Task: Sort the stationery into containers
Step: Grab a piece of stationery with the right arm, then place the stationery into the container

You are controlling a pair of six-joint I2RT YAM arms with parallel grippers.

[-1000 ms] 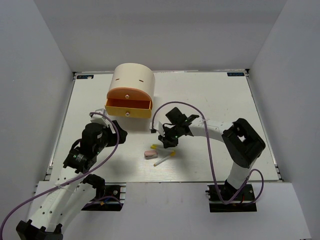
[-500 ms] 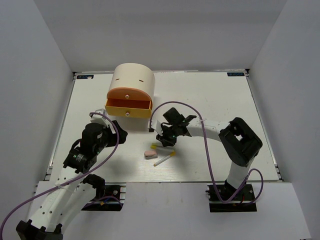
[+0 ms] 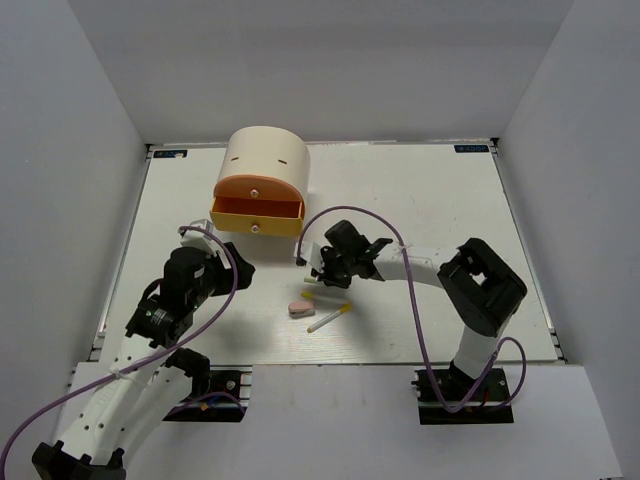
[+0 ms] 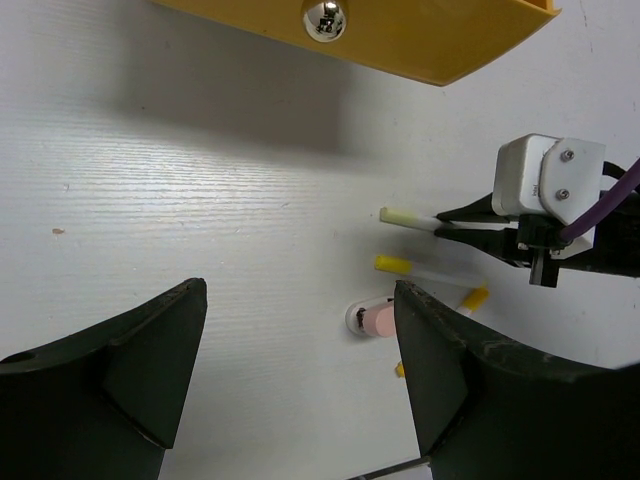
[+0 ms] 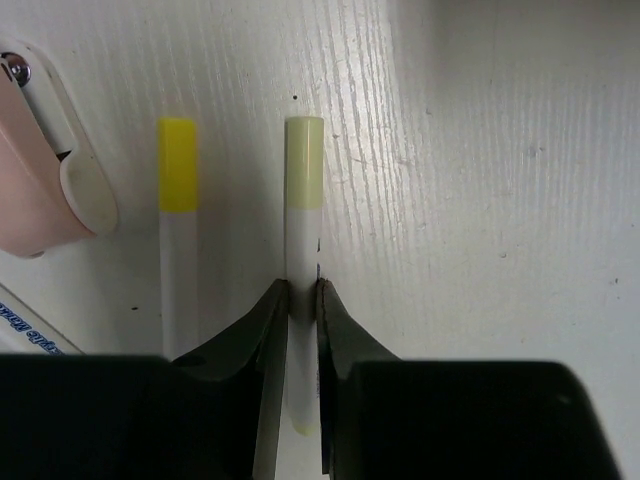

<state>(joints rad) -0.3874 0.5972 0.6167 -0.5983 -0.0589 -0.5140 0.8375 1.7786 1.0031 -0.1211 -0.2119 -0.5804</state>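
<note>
My right gripper (image 5: 303, 290) is shut on a thin white pen (image 5: 303, 200) with a pale yellow tip, low over the table. It shows in the top view too (image 3: 318, 272). A second white pen (image 5: 177, 230) with a yellow tip lies parallel just in front of it. The pinkish mini stapler lies further left, and shows in the top view (image 3: 300, 308). A third pen (image 3: 330, 318) lies nearer the front. The cream chest (image 3: 265, 160) stands at the back, its yellow drawer (image 3: 257, 215) pulled open and its orange drawer (image 3: 255, 188) shut. My left gripper (image 4: 300, 295) is open and empty.
In the left wrist view the yellow drawer's front (image 4: 400, 30) with its round knob (image 4: 325, 18) is at the top, and the pens and stapler (image 4: 372, 320) lie a little right of centre. White walls enclose the table (image 3: 450, 200).
My right gripper has shifted a little left and back toward the chest, staying low over the pens. The left arm has not moved.
</note>
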